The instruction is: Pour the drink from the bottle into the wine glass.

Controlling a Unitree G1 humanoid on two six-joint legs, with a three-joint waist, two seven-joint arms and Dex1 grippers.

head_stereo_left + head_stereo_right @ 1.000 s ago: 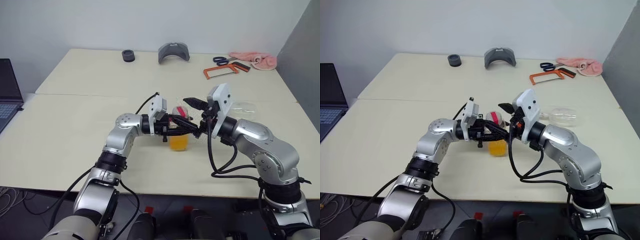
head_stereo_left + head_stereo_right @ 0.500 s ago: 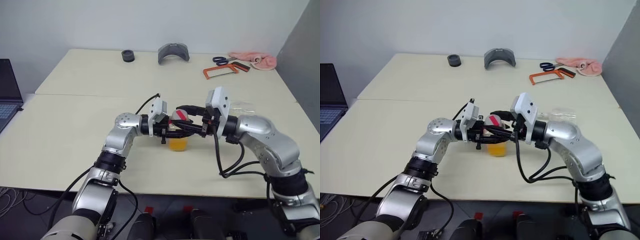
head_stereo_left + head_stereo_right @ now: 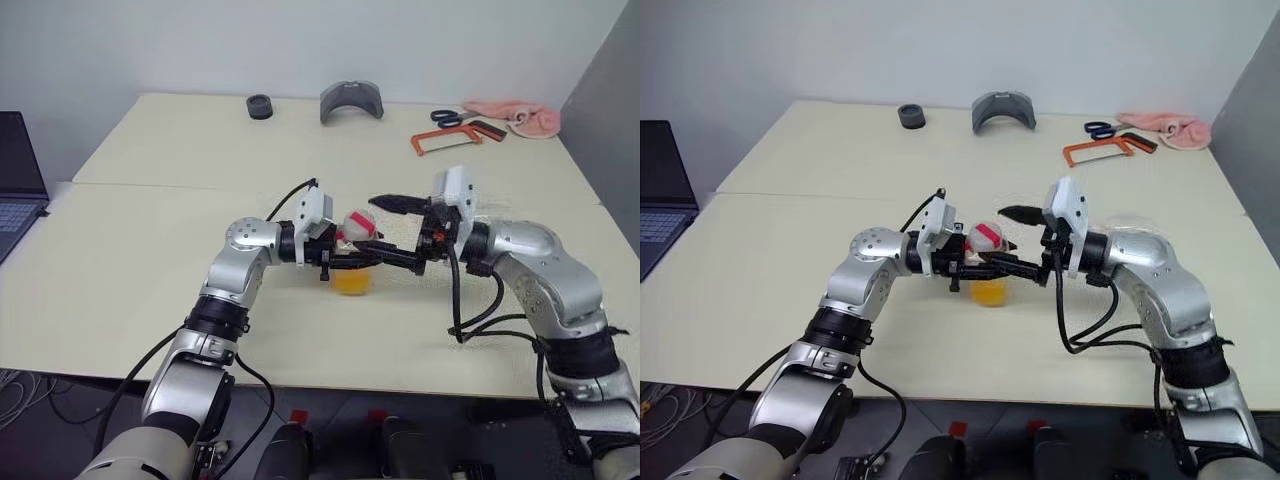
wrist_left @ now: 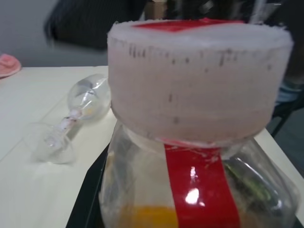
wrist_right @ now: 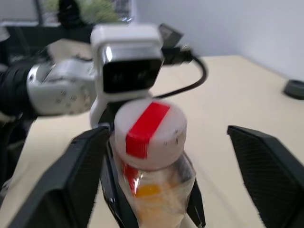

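- Left wrist view: the bottle (image 4: 194, 156) is seen close up, upright, with its red-and-white cap (image 4: 199, 78) on and unbroken around the neck; the drink (image 4: 147, 216) sits low in the body, so nothing is judged to have been poured.
- The bottle is held just above the table (image 3: 150, 260), near its front middle, clenched at the body by the left gripper (image 3: 345, 257), whose black fingers are seen either side of it in the right wrist view.
- The right gripper (image 5: 175, 156) is spread wide, one finger (image 5: 78, 175) on each side of the cap and clear of it; no contact with the cap is visible.
- The wine glass (image 4: 71, 118) is lying on its side on the table, beyond the bottle and apart from it, and appears empty.
- Done so far, by judgement: the bottle has been picked up and presented to the other hand.
- Left to do, by judgement: the cap has to be gripped and removed, the glass probably stood upright, and the drink poured in.
- At the far edge of the table a hacksaw (image 3: 445, 142), scissors (image 3: 447, 117) and a pink cloth (image 3: 510, 112) are lying, well apart from the work.
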